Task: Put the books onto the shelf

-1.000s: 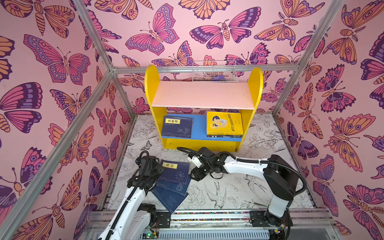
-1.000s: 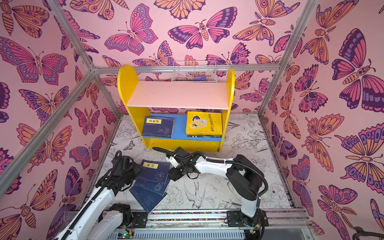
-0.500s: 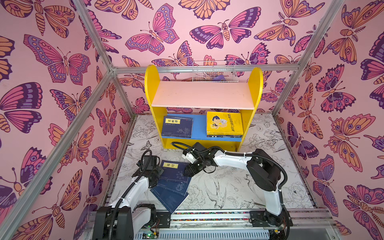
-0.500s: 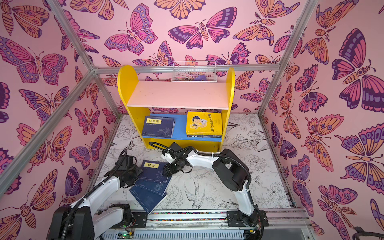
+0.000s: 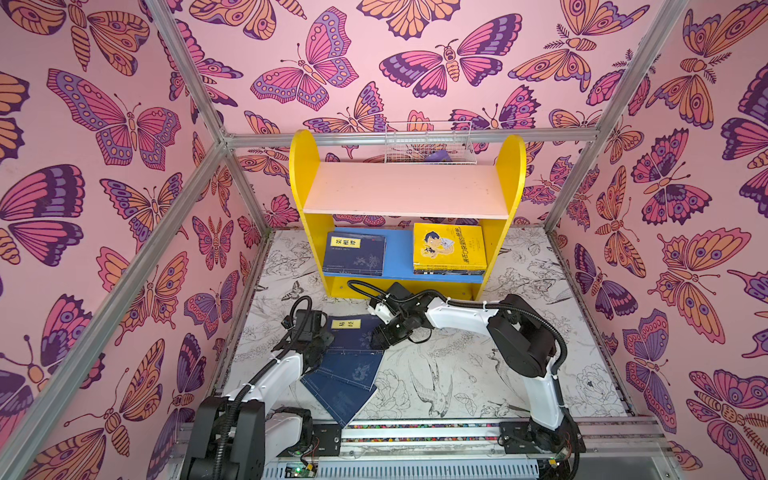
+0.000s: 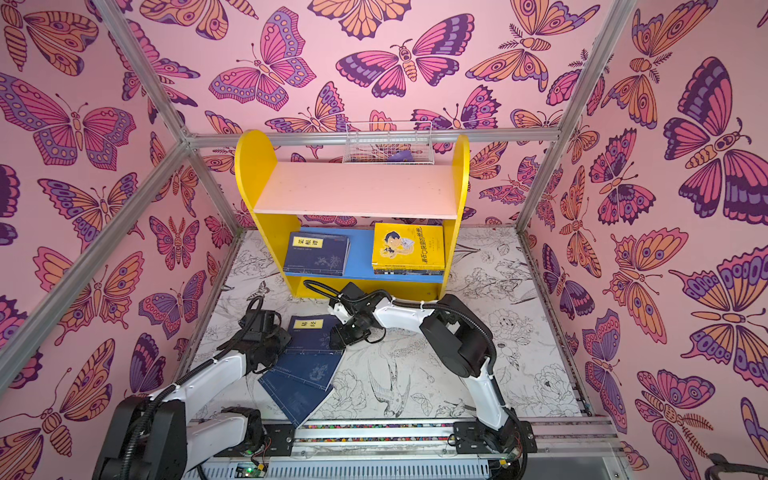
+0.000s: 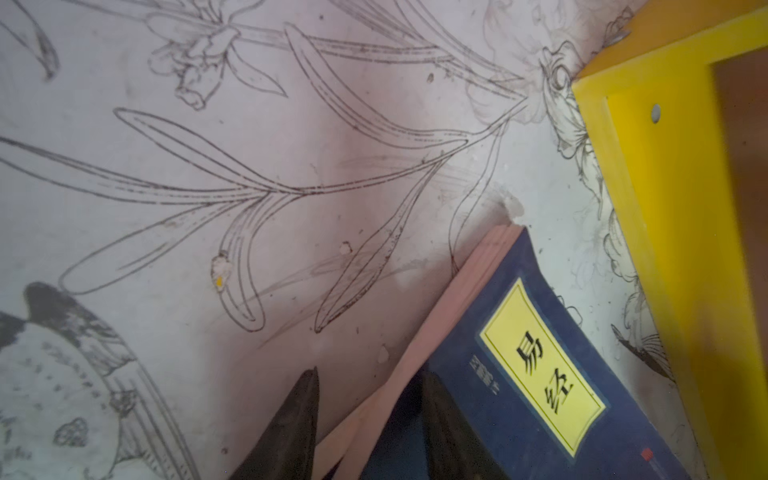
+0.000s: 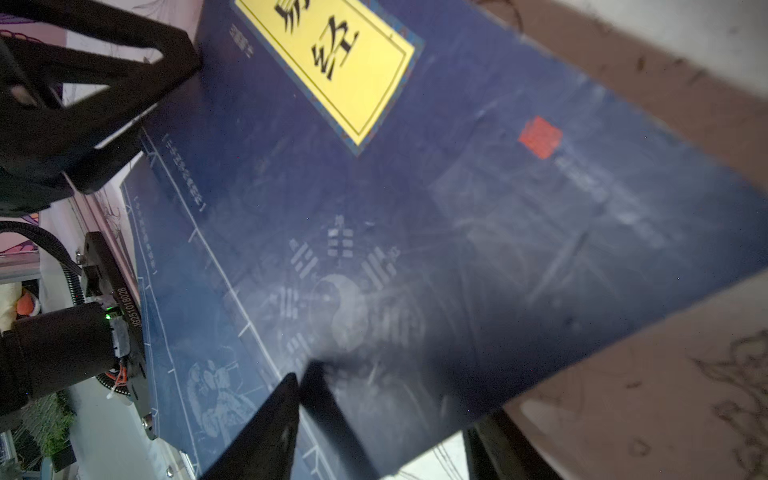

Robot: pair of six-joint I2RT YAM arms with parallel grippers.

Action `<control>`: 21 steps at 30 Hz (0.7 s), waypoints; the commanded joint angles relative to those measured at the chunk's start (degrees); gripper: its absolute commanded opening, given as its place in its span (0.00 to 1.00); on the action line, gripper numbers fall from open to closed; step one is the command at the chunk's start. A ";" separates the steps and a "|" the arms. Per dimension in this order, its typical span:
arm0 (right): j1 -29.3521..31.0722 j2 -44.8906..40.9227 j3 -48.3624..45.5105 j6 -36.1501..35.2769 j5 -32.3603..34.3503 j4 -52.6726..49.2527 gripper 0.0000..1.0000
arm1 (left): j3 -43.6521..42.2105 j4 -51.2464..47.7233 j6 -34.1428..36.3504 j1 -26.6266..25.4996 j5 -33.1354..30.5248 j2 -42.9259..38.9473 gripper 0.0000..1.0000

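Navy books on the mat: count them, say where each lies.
3: labelled book on top, nearest the shelf; second book fanned beneath it; third book lowest, farthest from the shelf. More may hide underneath.

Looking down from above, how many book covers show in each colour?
Navy covers: 4, the shelved navy book on the shelf plus three fanned navy books on the mat.
Yellow covers: 1, the yellow book on the shelf.
Total: 5; anything hidden beneath them is uncounted.
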 commanded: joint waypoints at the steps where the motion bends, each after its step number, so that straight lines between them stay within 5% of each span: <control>1: 0.33 -0.68 4.06 -0.05 -1.60 1.76 0.59 | -2.04 -4.40 -0.23 -1.40 3.11 1.73 0.36; 10: 0.34 -4.64 4.38 3.17 -0.68 4.41 0.48 | -2.92 -4.45 -0.20 -2.19 3.38 0.41 0.35; 18: 0.39 -8.27 1.77 5.68 1.97 7.77 0.07 | -3.26 -4.66 -1.04 -2.52 3.80 0.08 0.36; 21: 0.40 -10.66 -0.55 6.27 2.01 9.89 0.00 | -3.18 -5.12 -1.40 -2.51 4.12 -1.38 0.37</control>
